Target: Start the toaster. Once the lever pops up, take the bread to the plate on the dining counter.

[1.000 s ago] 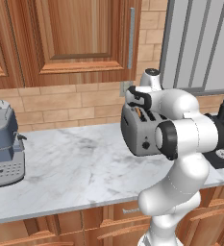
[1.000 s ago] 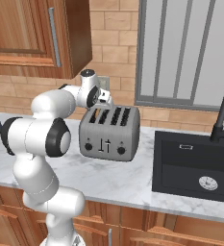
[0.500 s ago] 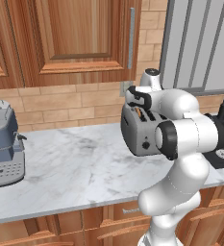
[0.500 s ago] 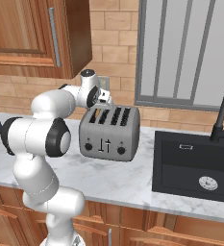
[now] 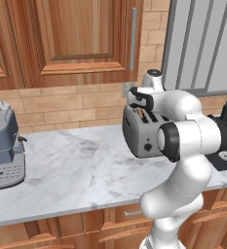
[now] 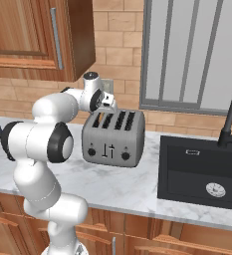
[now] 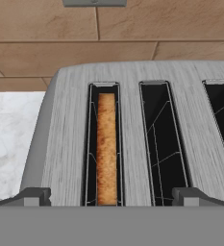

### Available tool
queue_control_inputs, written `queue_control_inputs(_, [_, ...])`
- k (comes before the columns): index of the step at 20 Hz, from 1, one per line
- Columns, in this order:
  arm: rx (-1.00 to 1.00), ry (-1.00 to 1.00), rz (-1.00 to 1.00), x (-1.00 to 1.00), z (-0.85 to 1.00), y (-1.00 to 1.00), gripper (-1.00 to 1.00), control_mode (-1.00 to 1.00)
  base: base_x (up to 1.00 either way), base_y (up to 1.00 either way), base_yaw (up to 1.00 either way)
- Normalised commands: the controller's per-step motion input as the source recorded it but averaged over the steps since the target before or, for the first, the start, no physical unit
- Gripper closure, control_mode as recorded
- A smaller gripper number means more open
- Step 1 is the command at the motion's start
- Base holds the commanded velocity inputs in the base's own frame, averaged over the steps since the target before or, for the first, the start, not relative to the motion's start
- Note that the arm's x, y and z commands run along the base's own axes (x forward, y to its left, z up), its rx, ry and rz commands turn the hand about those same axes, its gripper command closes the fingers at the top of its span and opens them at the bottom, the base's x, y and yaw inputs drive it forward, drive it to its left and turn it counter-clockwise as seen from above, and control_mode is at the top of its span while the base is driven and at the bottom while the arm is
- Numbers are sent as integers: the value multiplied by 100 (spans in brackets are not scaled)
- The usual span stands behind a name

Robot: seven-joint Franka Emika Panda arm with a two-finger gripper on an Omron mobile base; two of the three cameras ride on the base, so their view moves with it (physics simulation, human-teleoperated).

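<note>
**Hand waits over the toaster**

The bread (image 7: 106, 149) sits down in the left slot of the toaster (image 6: 113, 138), right under the hand (image 7: 111, 196). The hand is spread wide, holding nothing and touching nothing. The toaster stands on the counter (image 6: 122, 187). Nothing has moved since a second ago.

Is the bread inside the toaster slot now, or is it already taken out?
Inside. In the hand view the bread stands on edge in the leftmost slot of the toaster, and the open gripper above holds nothing.
</note>
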Motion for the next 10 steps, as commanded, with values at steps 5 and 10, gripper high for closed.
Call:
queue_control_inputs(5, [0,0,0,0,0,0,-100,-100,0,0,0])
queue_control_inputs(10, [0,0,0,0,0,0,-100,-100,0,0,0])
